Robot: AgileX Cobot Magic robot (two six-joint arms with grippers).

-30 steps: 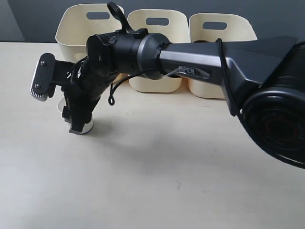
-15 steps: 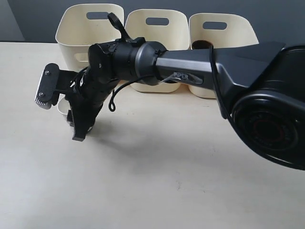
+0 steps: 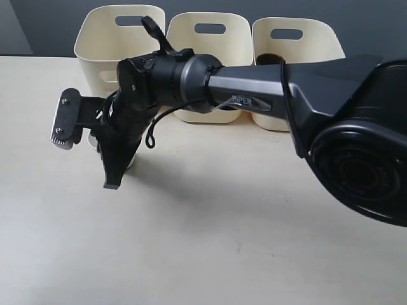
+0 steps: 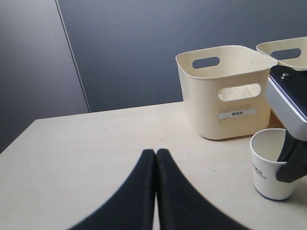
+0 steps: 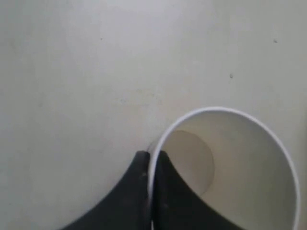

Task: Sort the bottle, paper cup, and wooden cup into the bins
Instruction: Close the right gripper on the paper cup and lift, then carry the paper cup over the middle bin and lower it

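A pale table [image 3: 254, 254] stands before a dark wall. The right arm reaches across to the left side, wrist bent downward, its right gripper [image 5: 151, 165] pinching the rim of the paper cup [image 4: 271, 163], one finger inside. The cup looks empty, near the leftmost of three cream bins [image 3: 111, 38]. The left gripper [image 4: 156, 158] is pressed together, empty.

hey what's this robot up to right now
The right gripper has its jaws pinched on the rim of the white paper cup, one jaw inside and one outside. The cup is upright and empty, near the leftmost of three cream bins at the back of the table. A dark rounded thing shows in the rightmost bin. The left gripper is shut and holds nothing, off to the side.
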